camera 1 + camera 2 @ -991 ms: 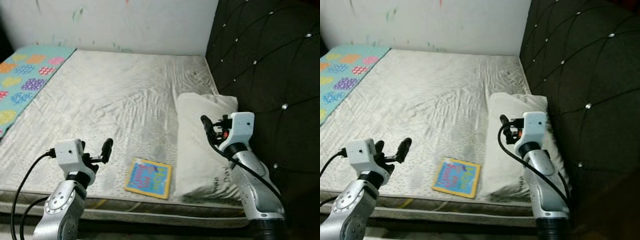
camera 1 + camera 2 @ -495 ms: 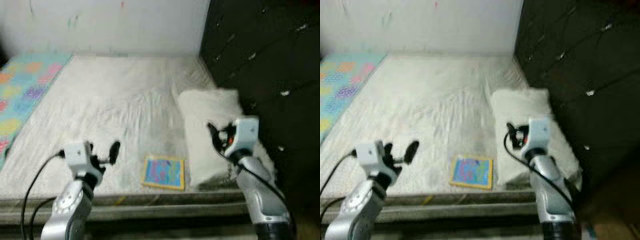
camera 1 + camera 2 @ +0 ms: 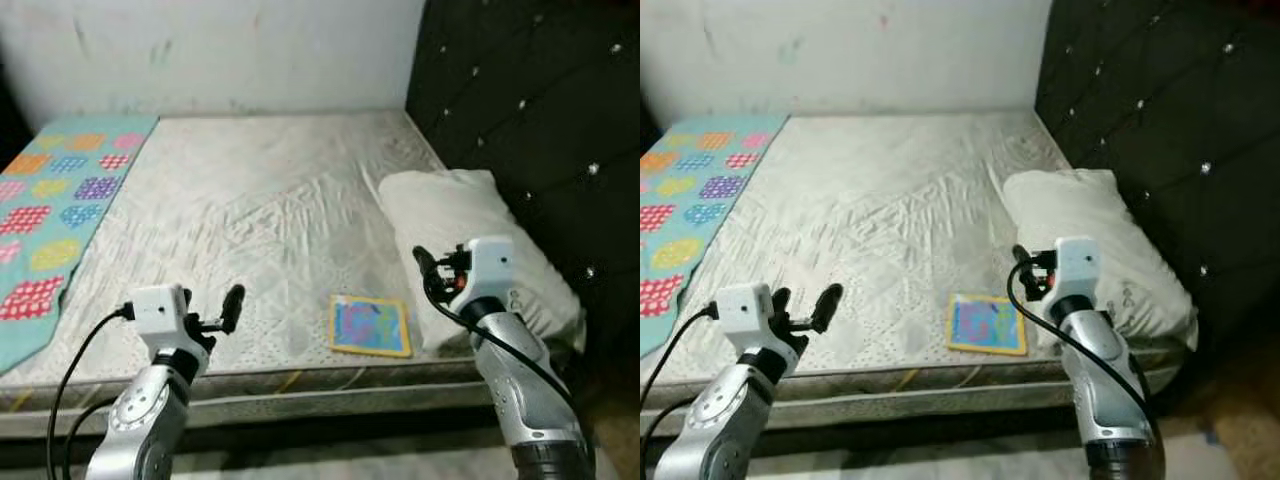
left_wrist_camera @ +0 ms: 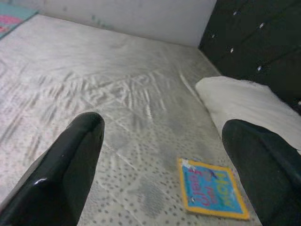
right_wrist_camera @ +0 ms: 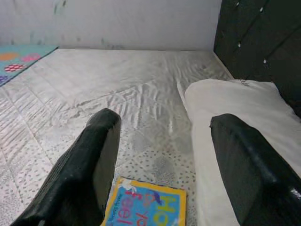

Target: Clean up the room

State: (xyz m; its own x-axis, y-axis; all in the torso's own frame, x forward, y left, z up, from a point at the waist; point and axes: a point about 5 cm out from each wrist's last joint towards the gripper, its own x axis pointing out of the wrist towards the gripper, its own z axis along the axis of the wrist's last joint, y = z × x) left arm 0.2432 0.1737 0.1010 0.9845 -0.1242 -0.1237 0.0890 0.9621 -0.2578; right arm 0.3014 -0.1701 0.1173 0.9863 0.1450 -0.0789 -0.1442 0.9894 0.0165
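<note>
Right gripper (image 3: 1025, 272), jaws wide, hovers to the right of the book (image 3: 987, 324); left gripper (image 3: 805, 303) likewise wide. Approach step; next, descend and grasp.

The book (image 3: 371, 325) lies near the front edge of the mattress (image 3: 250, 210), just left of the pillow (image 3: 470, 240); the blanket (image 3: 55, 200) lies far left.

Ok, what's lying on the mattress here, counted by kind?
Book: 1
Pillow: 1
Patterned blanket: 1
Total: 3
</note>
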